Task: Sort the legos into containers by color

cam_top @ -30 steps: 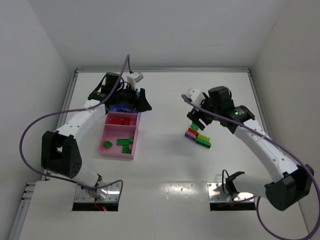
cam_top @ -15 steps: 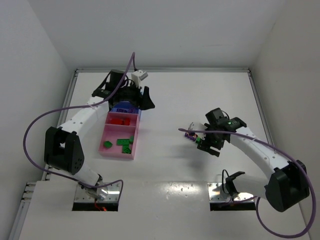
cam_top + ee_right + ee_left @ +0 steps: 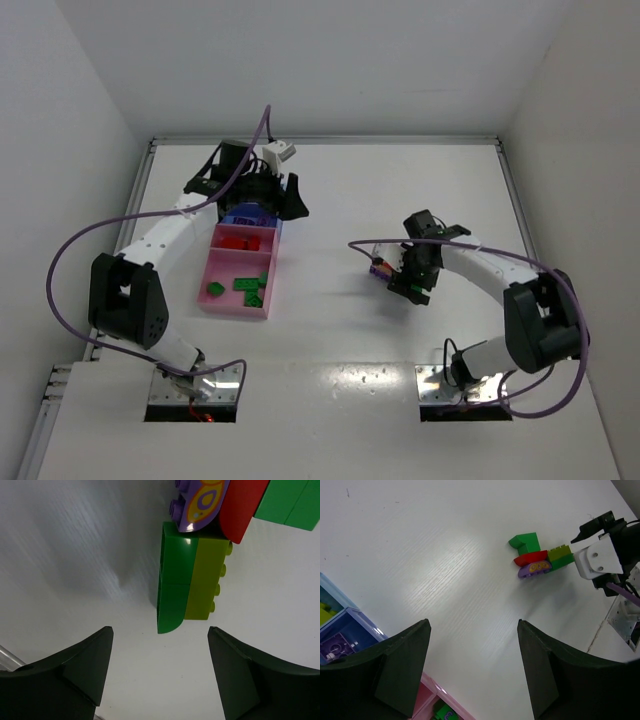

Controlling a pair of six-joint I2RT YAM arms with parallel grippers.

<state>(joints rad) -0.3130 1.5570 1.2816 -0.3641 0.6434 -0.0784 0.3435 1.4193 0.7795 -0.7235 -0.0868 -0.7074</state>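
Five coloured parts sit pressed together as one lego cluster (image 3: pixel 540 557) on the white table (image 3: pixel 330 190), centre-right in the top view. They are a dark green brick (image 3: pixel 172 580) flush beside a lime brick (image 3: pixel 205 575), a purple piece (image 3: pixel 200 500) with yellow print, a red piece (image 3: pixel 242 507) and a green block (image 3: pixel 290 500). The right gripper (image 3: pixel 160 675) is spread wide and empty over the cluster. The left gripper (image 3: pixel 470 670) is likewise spread and empty over the containers (image 3: pixel 232 303) at left-centre, where red bricks (image 3: pixel 238 238) lie in the upper pink compartment and green bricks (image 3: pixel 245 287) in the lower. Bare tabletop surrounds the cluster; the containers lie well apart to the left, the table's right edge (image 3: pixel 517 200) well apart to the right.
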